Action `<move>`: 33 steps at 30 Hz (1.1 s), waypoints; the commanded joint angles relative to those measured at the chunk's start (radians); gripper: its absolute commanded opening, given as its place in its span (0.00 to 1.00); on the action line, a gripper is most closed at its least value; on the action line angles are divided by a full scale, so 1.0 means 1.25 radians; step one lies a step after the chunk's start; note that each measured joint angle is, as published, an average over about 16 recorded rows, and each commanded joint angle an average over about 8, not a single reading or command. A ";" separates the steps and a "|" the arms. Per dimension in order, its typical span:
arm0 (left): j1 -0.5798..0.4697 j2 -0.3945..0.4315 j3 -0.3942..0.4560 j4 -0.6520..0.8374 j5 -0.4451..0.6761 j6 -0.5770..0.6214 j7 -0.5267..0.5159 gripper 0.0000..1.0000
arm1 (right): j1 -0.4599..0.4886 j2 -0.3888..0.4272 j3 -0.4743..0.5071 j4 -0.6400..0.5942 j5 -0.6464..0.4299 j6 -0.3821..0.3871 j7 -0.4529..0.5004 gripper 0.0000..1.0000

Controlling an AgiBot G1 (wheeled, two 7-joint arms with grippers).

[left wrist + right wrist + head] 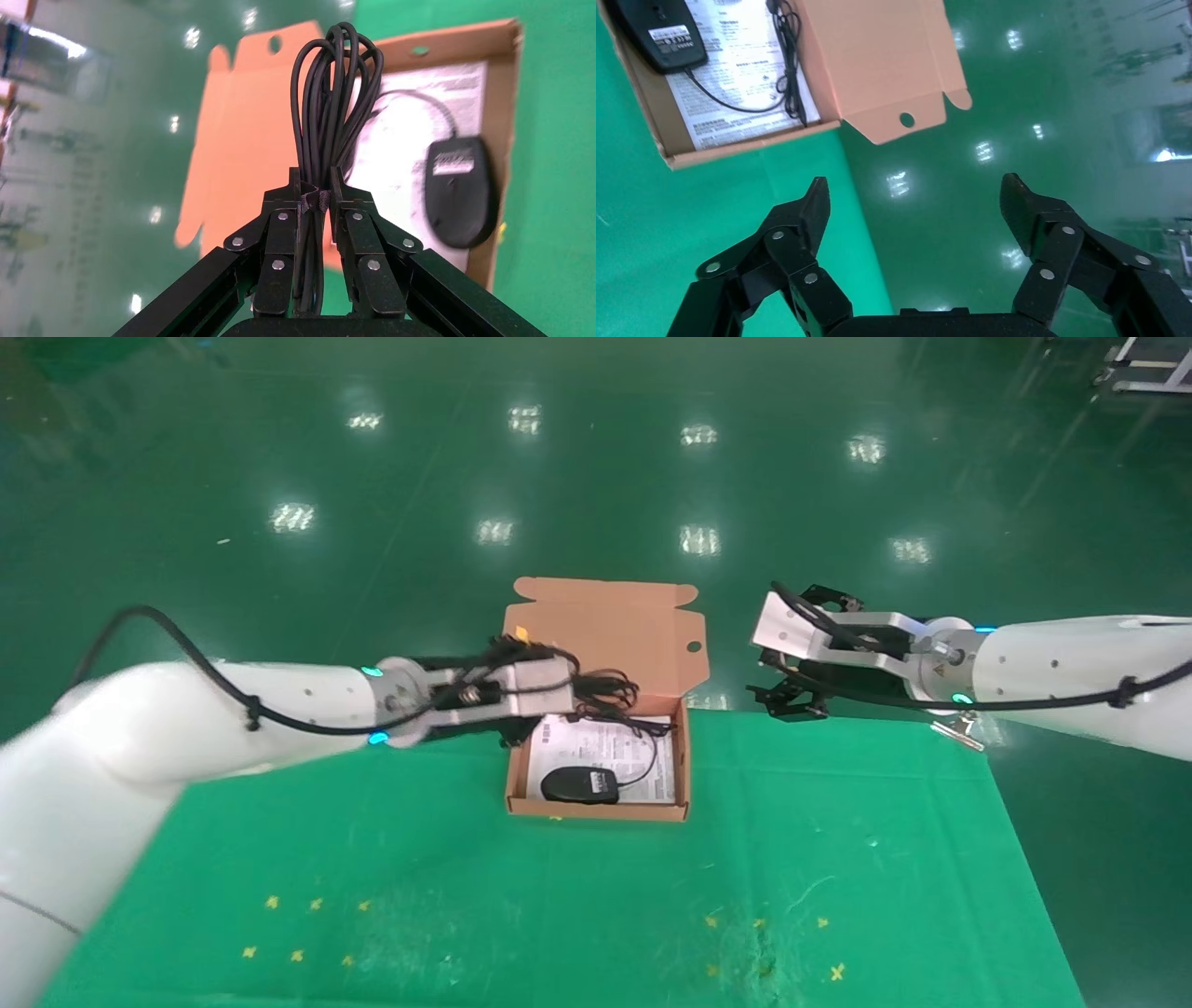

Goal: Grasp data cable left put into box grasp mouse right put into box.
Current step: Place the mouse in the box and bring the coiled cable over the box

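The orange-pink box (596,809) stands open at the far middle of the green table, with its lid (610,635) folded back. The black mouse (580,784) lies inside on the white leaflet (605,747), near the front wall, its cord (643,738) beside it. My left gripper (557,684) is shut on the looped black data cable (605,689) and holds it above the box's far left part. In the left wrist view the gripper (315,184) pinches the cable (336,91) mid-bundle. My right gripper (787,696) is open and empty, right of the box; it also shows in the right wrist view (914,200).
The green cloth (577,896) covers the table and carries small yellow cross marks (317,904) near the front. The table's far edge runs just behind the box, with glossy green floor (596,477) beyond. A small metal piece (959,733) shows under the right arm.
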 commanded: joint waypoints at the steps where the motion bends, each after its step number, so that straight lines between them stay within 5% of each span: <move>1: -0.001 0.029 -0.003 0.049 -0.022 -0.011 0.043 0.00 | 0.001 0.024 -0.002 0.030 -0.012 -0.002 0.022 1.00; 10: -0.007 0.067 0.039 0.141 -0.140 -0.027 0.165 0.04 | 0.003 0.061 -0.012 0.104 -0.077 -0.005 0.115 1.00; 18: -0.016 0.074 0.080 0.176 -0.198 -0.034 0.176 1.00 | 0.004 0.069 -0.015 0.127 -0.103 -0.005 0.145 1.00; 33: -0.020 0.051 0.078 0.141 -0.202 -0.032 0.169 1.00 | 0.013 0.069 -0.008 0.128 -0.101 0.003 0.142 1.00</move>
